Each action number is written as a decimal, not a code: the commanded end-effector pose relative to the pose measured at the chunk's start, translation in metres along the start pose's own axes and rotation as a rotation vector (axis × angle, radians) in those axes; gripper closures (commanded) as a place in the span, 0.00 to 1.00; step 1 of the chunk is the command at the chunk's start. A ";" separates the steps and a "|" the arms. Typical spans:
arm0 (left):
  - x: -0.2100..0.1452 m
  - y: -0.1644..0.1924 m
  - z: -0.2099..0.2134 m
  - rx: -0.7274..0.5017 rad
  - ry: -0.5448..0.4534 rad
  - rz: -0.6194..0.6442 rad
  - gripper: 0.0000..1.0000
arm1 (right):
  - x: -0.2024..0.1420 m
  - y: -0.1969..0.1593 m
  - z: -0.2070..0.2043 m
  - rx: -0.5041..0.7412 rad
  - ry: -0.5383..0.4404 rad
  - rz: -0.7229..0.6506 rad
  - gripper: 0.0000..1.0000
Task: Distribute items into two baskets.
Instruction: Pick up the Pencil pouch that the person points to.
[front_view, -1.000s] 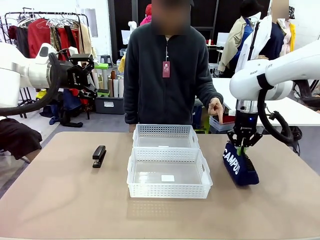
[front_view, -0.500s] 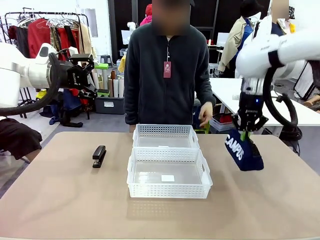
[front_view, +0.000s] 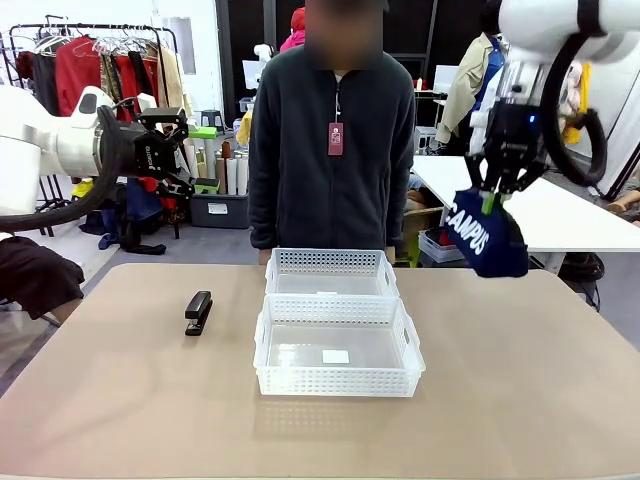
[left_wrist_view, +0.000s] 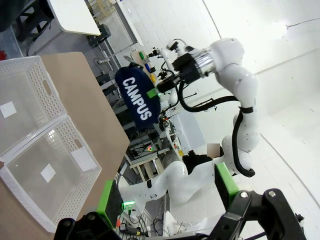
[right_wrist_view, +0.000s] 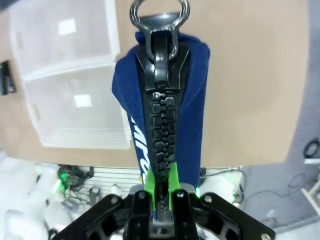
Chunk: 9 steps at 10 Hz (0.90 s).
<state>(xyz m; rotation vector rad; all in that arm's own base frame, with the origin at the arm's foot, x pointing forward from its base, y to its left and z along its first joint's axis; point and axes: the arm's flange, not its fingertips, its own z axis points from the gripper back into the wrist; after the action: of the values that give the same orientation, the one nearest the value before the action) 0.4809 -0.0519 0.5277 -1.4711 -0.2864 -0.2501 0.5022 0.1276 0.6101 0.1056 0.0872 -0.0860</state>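
The right gripper (front_view: 492, 196) is closed narrow on the navy pouch (front_view: 486, 242), its green pads (right_wrist_view: 173, 181) pinching the black zip near 1 end. The pouch hangs below the fingers, its white "CAMPUS" lettering turned toward the front camera. It is in the air, well above the table (front_view: 520, 400). In the right wrist view the brown tabletop lies under it and the 2 baskets lie off to one side. The white right arm comes down to it from the upper right corner of the front view. The near basket (front_view: 340, 381) and the far basket (front_view: 330, 262) sit in the middle of the table, touching, one behind the other, each with a small white label on its floor. A person (front_view: 335, 150) in a dark fleece stands at the far edge, directly behind the far basket. The black stapler (front_view: 198, 312) lies flat on the table left of the near basket, near it but apart. The left gripper (front_view: 178, 152) stands wide open, raised at the left, well above the stapler and pointing toward the middle. Behind it is a clothes rack (front_view: 90, 60), and behind the pouch a white table (front_view: 565, 215).
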 end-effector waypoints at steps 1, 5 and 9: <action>0.001 -0.002 0.001 -0.001 -0.002 -0.004 0.00 | 0.001 0.014 0.036 0.015 -0.013 0.019 1.00; 0.001 -0.002 0.001 -0.001 -0.002 -0.004 0.00 | -0.009 0.015 0.091 0.070 -0.093 0.021 1.00; 0.001 -0.002 0.001 -0.001 -0.002 -0.004 0.00 | 0.001 -0.002 0.095 0.089 -0.116 -0.022 1.00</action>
<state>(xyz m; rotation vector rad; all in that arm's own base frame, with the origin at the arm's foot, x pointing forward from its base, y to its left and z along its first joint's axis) 0.4810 -0.0519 0.5277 -1.4711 -0.2864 -0.2501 0.5096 0.1149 0.7013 0.1659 -0.0264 -0.0986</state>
